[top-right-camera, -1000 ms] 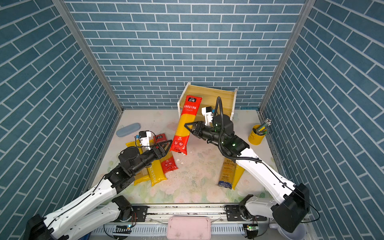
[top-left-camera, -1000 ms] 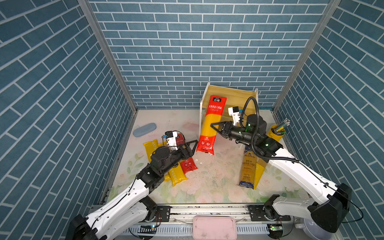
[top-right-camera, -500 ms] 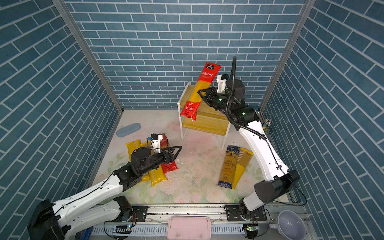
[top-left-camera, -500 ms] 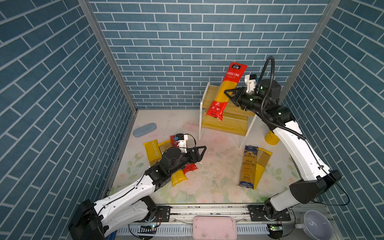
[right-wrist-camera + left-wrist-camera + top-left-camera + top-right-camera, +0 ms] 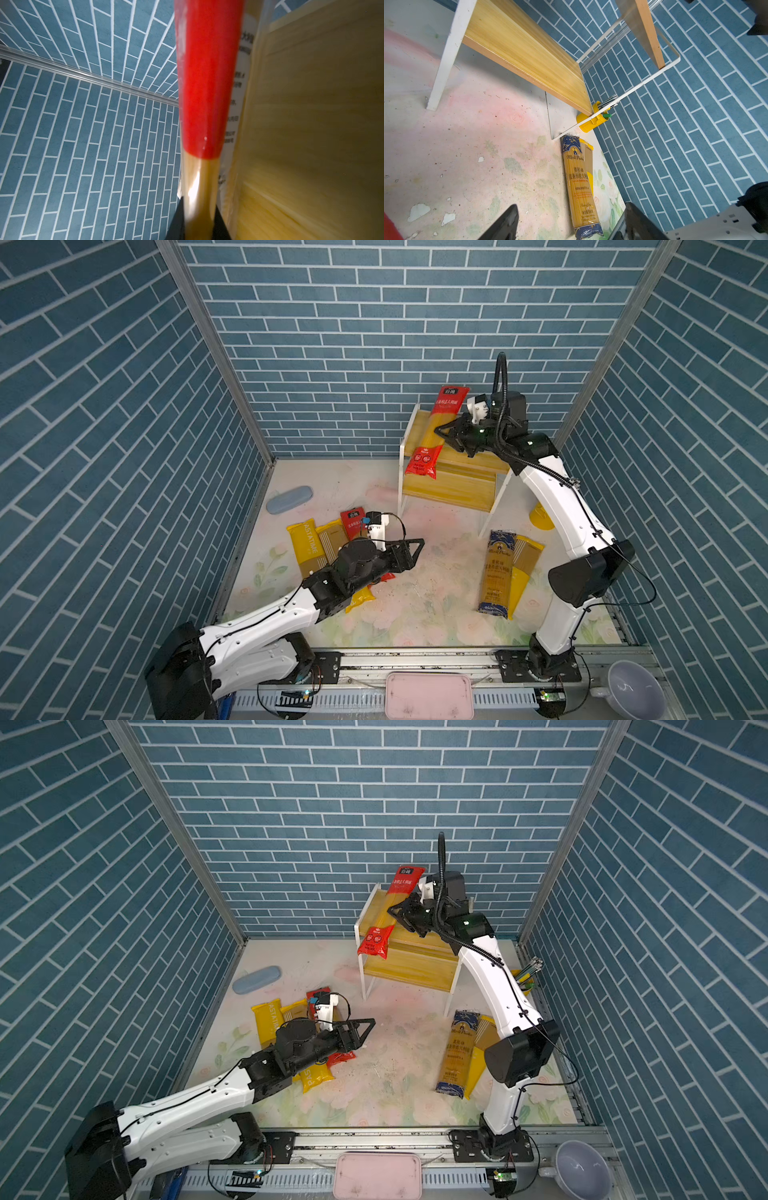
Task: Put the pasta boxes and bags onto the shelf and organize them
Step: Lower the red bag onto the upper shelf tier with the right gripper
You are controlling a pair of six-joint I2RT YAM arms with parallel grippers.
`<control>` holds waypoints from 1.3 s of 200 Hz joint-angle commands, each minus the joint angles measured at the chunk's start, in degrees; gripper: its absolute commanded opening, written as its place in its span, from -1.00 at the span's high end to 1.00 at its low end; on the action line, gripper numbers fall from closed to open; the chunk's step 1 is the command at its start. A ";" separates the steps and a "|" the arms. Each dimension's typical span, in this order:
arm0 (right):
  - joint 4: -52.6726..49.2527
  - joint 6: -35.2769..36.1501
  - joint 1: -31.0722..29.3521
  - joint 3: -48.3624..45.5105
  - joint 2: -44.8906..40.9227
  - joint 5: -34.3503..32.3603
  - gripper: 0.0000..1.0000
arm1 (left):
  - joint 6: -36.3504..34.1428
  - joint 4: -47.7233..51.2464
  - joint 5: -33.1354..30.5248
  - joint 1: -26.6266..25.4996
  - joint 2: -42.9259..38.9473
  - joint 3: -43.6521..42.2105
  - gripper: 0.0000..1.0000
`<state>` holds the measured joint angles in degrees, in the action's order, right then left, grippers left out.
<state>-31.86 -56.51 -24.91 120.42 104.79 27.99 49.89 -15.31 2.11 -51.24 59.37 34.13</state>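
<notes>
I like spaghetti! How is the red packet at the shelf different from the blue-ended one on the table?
The red-ended, clear-middle spaghetti packet is pinched in the right arm's fingers, tilted over the yellowish wooden two-tier shelf; the dark blue-ended spaghetti packet lies on the flowery table, held by nothing. One has red ends, the other dark blue. Both are long and flat.

The red packet (image 5: 433,429) no longer hangs low in front of the shelf (image 5: 453,489). The right gripper (image 5: 441,434) now holds it higher and farther back, slanting over the upper board (its lower red end overhangs the front edge). The left gripper (image 5: 415,545) reaches slightly farther right than a second ago, its arm still above the packets on the table.
</notes>
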 commanded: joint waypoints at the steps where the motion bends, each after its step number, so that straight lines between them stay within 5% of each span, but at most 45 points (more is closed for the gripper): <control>1: 6.81 1.65 1.08 5.65 -0.20 1.46 1.00 | -0.61 -1.10 -0.97 -0.26 -0.01 1.21 -0.62; 113: 3.19 0.24 2.08 10.61 7.86 0.31 0.98 | -0.05 -1.68 -2.28 -0.26 -0.98 -0.44 -0.62; 141: 3.22 -0.71 2.21 7.59 6.06 -0.17 0.82 | -0.16 -1.91 -3.49 -0.26 -1.48 -1.17 -0.63; 195: -1.46 0.12 2.40 7.55 3.12 -2.40 0.17 | -0.19 -2.09 -3.48 -0.26 -1.00 -0.99 -0.63; 260: -5.48 1.84 2.98 4.45 -0.86 -4.79 0.14 | -1.11 -1.45 -4.24 -0.24 -0.97 -0.60 -0.63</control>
<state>-35.00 -57.19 -22.37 126.63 106.83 25.82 49.95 -16.38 -1.52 -51.29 58.39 33.82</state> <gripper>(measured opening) 0.431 0.816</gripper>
